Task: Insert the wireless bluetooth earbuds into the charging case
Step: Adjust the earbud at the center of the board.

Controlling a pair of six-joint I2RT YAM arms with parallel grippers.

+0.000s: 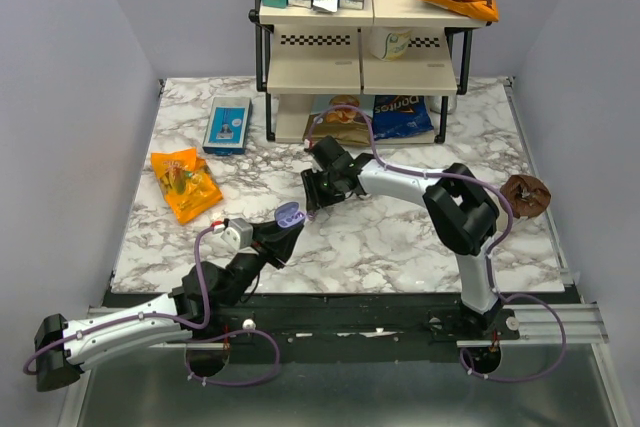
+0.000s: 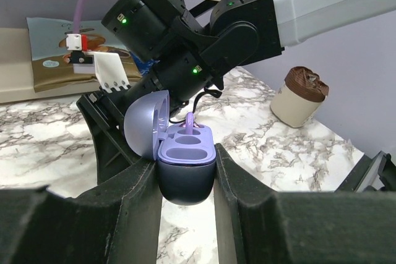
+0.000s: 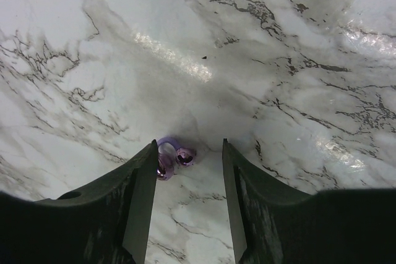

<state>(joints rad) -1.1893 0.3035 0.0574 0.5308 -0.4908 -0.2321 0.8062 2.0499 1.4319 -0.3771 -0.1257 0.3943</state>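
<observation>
My left gripper (image 2: 185,160) is shut on the charging case (image 2: 185,183), a round lavender-blue case held off the table with its lid (image 2: 146,123) swung open to the left. A small purple earbud (image 2: 190,122) stands in the far pocket of its pale insert. From above, the case (image 1: 289,215) hangs just left of my right gripper (image 1: 314,193). In the right wrist view the right gripper (image 3: 189,146) stands open, pointing down at the marble. Another lavender earbud (image 3: 174,155) with a ring tip lies between its fingers, against the left finger (image 3: 143,183).
A three-tier rack (image 1: 360,42) with boxes and snack bags stands at the back. An orange snack bag (image 1: 185,182) and a blue box (image 1: 228,124) lie at the left. A brown-topped cup (image 1: 525,194) sits at the right edge, and a blue chip bag (image 1: 401,117) lies on the rack's bottom shelf.
</observation>
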